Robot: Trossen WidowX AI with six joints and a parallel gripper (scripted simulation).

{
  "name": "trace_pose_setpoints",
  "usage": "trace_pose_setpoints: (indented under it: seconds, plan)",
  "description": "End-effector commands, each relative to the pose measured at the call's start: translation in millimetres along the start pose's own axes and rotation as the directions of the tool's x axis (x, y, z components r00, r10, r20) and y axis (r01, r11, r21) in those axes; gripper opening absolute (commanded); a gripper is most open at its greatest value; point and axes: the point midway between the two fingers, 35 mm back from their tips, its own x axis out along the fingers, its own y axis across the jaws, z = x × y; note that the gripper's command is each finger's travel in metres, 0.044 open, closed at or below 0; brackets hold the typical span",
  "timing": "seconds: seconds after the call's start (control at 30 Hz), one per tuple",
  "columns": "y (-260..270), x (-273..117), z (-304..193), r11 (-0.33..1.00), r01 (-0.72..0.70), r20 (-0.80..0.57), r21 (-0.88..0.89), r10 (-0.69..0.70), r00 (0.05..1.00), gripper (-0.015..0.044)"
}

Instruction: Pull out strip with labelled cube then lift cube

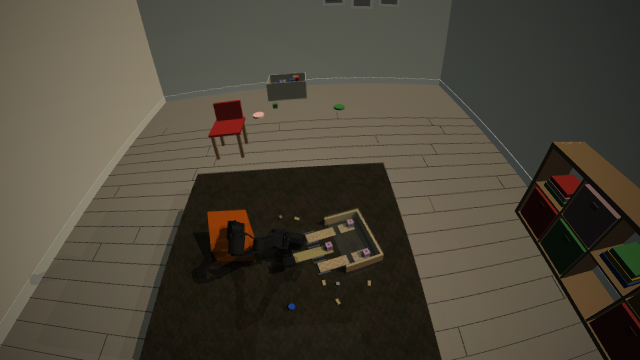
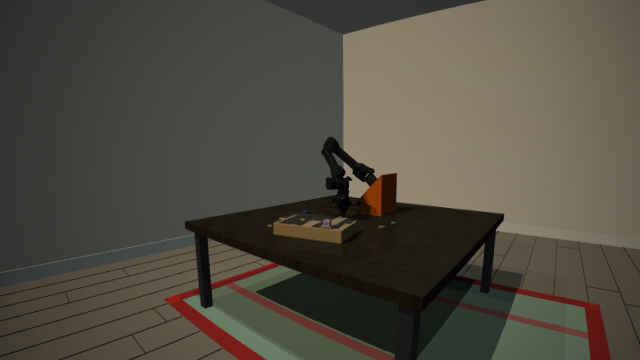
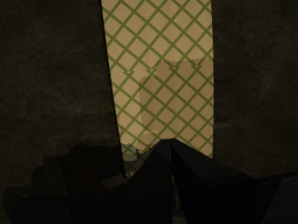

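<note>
Pinching the near end of a thin cream strip (image 3: 160,50) with a green lattice print, the dark angular fingers were closed nearly flat on it. Beyond, a pink labelled cube (image 1: 329,245) sat on that middle strip, near the shallow wooden tray (image 1: 372,240) on the dark matte counter (image 1: 240,310).

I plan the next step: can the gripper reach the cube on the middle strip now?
Probably yes: the gripper is close to that cube, with only the strip between, but it is shut.

Green-lattice strip (image 3: 162,63), pink cube (image 1: 328,245) aboard
</note>
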Motion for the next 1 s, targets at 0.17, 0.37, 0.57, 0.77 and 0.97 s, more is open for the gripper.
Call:
trace_pose_setpoints:
  seconds: [0.17,0.37,0.57,0.77,0.97]
  plan:
    - [3.0,4.6,-23.0,1.0,-0.012,-0.033,-0.008,0.012,0.999,0.0]
    - [3.0,4.5,-25.0,1.0,-0.012,-0.033,-0.008,0.012,0.999,0.0]
    - [3.0,4.5,-25.0,1.0,-0.012,-0.033,-0.008,0.012,0.999,0.0]
    - [3.0,4.5,-25.0,1.0,-0.012,-0.033,-0.008,0.012,0.999,0.0]
    - [3.0,4.5,-25.0,1.0,-0.012,-0.033,-0.008,0.012,0.999,0.0]
